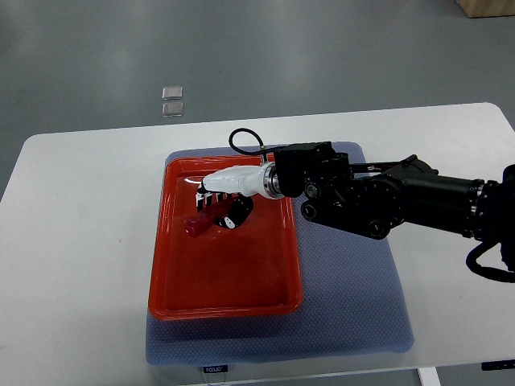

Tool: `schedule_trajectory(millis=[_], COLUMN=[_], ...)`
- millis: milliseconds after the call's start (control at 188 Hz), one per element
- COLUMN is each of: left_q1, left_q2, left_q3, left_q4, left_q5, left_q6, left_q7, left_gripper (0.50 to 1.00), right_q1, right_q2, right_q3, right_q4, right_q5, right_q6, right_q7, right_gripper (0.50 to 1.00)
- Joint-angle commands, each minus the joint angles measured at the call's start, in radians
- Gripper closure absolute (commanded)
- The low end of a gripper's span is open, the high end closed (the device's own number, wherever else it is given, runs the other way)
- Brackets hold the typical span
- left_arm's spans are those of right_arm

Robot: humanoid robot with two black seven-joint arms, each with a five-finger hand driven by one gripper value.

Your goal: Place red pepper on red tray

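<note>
At the far left lies bare white table (80, 241), its top running from nine o'clock round to the near edge. Beyond its far rim, at about eleven o'clock, two small clear squares (172, 100) sit one behind the other on the grey floor (322, 48), well apart from everything on the table.

Moving right, a blue-grey mat (354, 314) lies on the table, and the red tray (225, 281) rests on the mat's left part, its long side running from twelve to six o'clock. The tray's floor is bare toward six o'clock.

In the tray's upper half, toward twelve o'clock of its middle, is the red pepper (198, 224), its blunt end pointing to about eight o'clock. Its lower end looks to be touching the tray floor, though the view does not settle that. The right hand (229, 197), white-shelled with dark fingers, is over it, fingers curled around the pepper's upper end and gripping it; the pepper's right part is hidden under them.

A black cable (241, 143) loops up behind the wrist at twelve o'clock. The black right arm (386, 201) crosses the tray's right rim and the mat, stretching away to three o'clock and covering part of the mat there. A corner of something wooden (487, 8) shows at one o'clock, at the picture's edge.
</note>
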Motion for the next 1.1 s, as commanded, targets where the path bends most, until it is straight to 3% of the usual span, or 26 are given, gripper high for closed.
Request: schedule_trajectory(millis=[0,196,202,249,265,318,324,361,398,451,456,510,690,918,1093], left_q1=[0.000,0.000,0.000,0.000,0.000,0.000,0.000,0.000,0.000,0.000,0.000,0.000,0.000,0.000,0.000], left_q2=[0.000,0.000,0.000,0.000,0.000,0.000,0.000,0.000,0.000,0.000,0.000,0.000,0.000,0.000,0.000], left_q3=[0.000,0.002,0.002,0.002,0.002,0.002,0.002,0.002,0.002,0.002,0.002,0.003,0.002,0.003,0.003], left_q4=[-0.001,0.001,0.001,0.001,0.001,0.001,0.001,0.001,0.001,0.001,0.002,0.002,0.002,0.002,0.002], left_q5=[0.000,0.000,0.000,0.000,0.000,0.000,0.000,0.000,0.000,0.000,0.000,0.000,0.000,0.000,0.000], left_q6=[0.000,0.001,0.001,0.003,0.003,0.003,0.003,0.003,0.003,0.003,0.003,0.005,0.005,0.006,0.006], left_q7=[0.000,0.000,0.000,0.000,0.000,0.000,0.000,0.000,0.000,0.000,0.000,0.000,0.000,-0.002,-0.002], left_gripper=[0.500,0.500,0.500,0.500,0.500,0.500,0.500,0.500,0.500,0.500,0.500,0.500,0.500,0.500,0.500], right_q1=[-0.024,-0.039,-0.039,-0.041,-0.041,-0.041,-0.042,-0.042,-0.042,-0.042,-0.042,-0.042,-0.035,-0.047,-0.174], right_q2=[0.002,0.002,0.002,0.002,0.002,0.002,0.002,0.002,0.002,0.002,0.002,0.002,-0.010,-0.111,-0.129], right_q3=[-0.002,0.000,0.001,0.001,0.003,0.003,0.004,0.004,0.006,0.006,0.004,0.006,0.024,0.319,0.623], right_q4=[-0.007,-0.010,-0.010,-0.012,-0.012,-0.012,-0.012,-0.010,-0.010,-0.010,-0.010,-0.010,-0.009,0.002,-0.001], right_q5=[-0.001,0.001,0.001,0.001,0.001,0.001,0.002,0.002,0.002,0.002,0.002,0.002,0.005,0.248,0.552], right_q6=[-0.017,-0.046,-0.051,-0.052,-0.052,-0.052,-0.052,-0.052,-0.052,-0.052,-0.052,-0.052,-0.051,-0.046,-0.045], right_q7=[0.002,0.006,0.006,0.006,0.006,0.006,0.006,0.006,0.006,0.006,0.006,0.006,0.006,0.043,0.069], right_gripper=[1.000,1.000,0.911,0.871,0.834,0.834,0.747,0.728,0.671,0.671,0.634,0.599,0.597,0.595,0.595])
